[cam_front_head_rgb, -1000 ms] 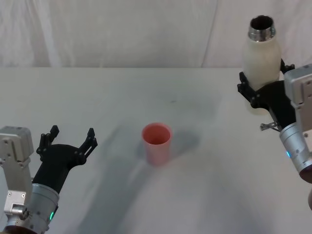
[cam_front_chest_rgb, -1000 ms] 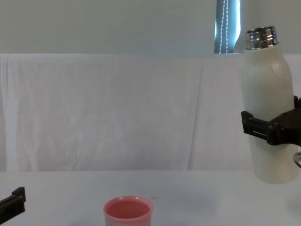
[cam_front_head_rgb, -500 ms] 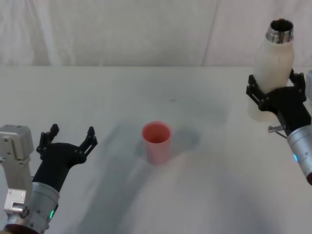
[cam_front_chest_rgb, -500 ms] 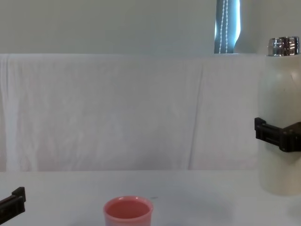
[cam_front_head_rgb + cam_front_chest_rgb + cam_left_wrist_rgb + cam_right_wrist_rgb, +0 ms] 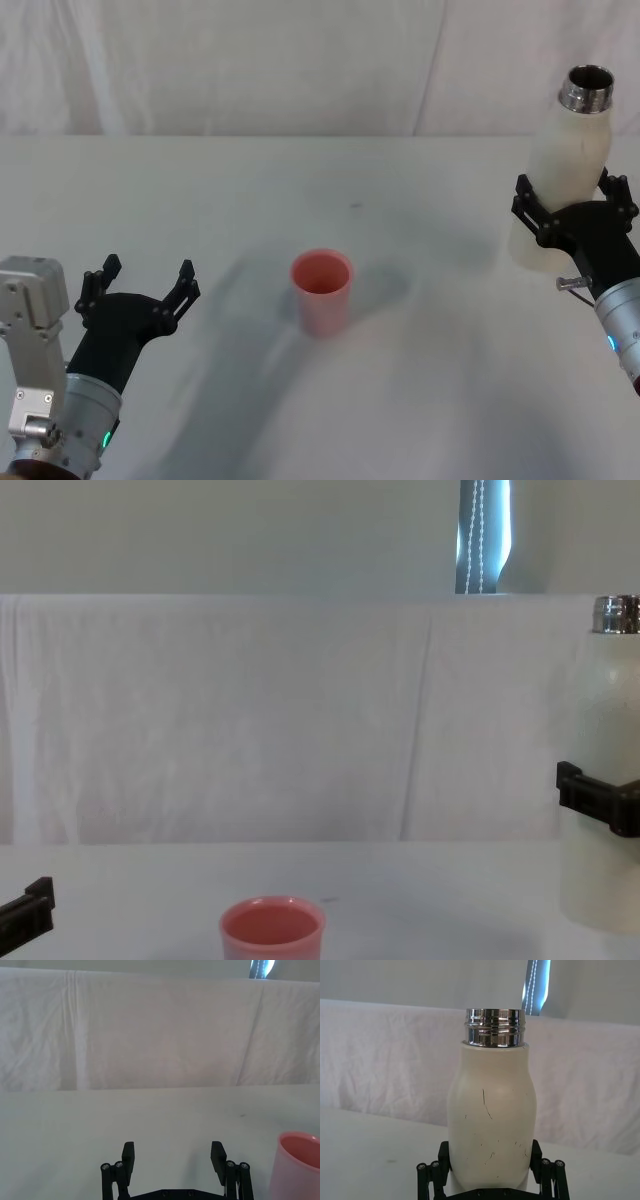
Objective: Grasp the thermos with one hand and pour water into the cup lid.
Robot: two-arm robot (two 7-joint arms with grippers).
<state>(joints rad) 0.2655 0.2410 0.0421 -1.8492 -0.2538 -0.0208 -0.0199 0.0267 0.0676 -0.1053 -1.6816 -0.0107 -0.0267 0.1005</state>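
Over on the left nothing has changed in the last second: the left hand [image 5: 139, 287] hovers low over the near left of the table [image 5: 300, 190], its black fingers [image 5: 128, 1152] spread wide and holding nothing. The cup [image 5: 321, 292] has not budged either; it stands upright mid-table, a small salmon-pink cup with a plain round rim and slightly tapered sides, well apart from both hands. The change is all on the right. The right hand [image 5: 573, 217] has carried the thermos [image 5: 565, 170] farther out to the right and lower, so its base now sits at or just above the tabletop near the far right edge, though I cannot tell if it touches. The hand is clamped around the lower body of the thermos. That thermos is tall, cream-white and matte, faintly scratched, upright, with rounded shoulders and an open, shiny threaded steel neck.
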